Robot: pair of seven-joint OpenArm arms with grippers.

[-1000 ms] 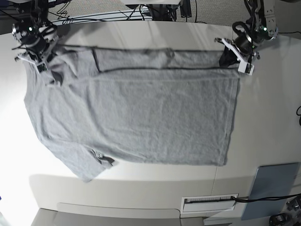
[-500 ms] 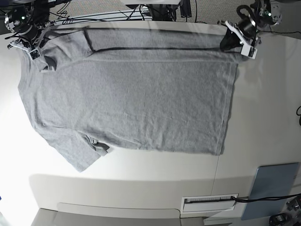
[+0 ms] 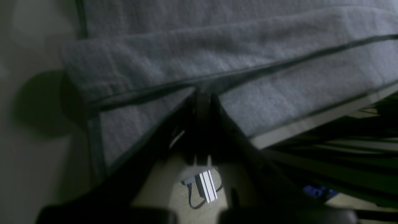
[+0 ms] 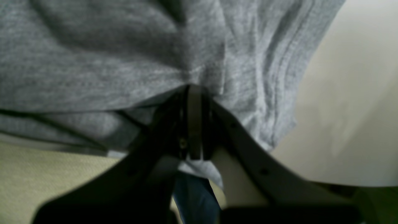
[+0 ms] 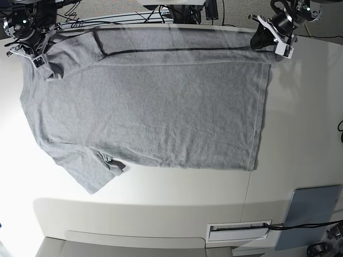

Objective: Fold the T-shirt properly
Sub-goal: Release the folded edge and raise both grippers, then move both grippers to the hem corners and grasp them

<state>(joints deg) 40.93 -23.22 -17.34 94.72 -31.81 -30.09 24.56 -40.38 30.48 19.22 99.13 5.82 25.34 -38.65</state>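
Note:
The grey T-shirt lies spread flat on the white table, plain side up. Its far edge is folded over in a narrow band along the table's back edge. My left gripper is at the back right, shut on the shirt's hem corner. In the left wrist view its dark fingers pinch the T-shirt at a doubled edge. My right gripper is at the back left, shut on the shoulder end. The right wrist view shows it clamped on bunched T-shirt cloth.
A blue-grey pad lies at the front right corner, with a white labelled slot beside it. Cables run behind the table's back edge. The near sleeve is creased at its hem.
Both grippers have pulled the shirt's far edge toward the back of the table. The folded band has narrowed and the shirt lies flatter and further back.

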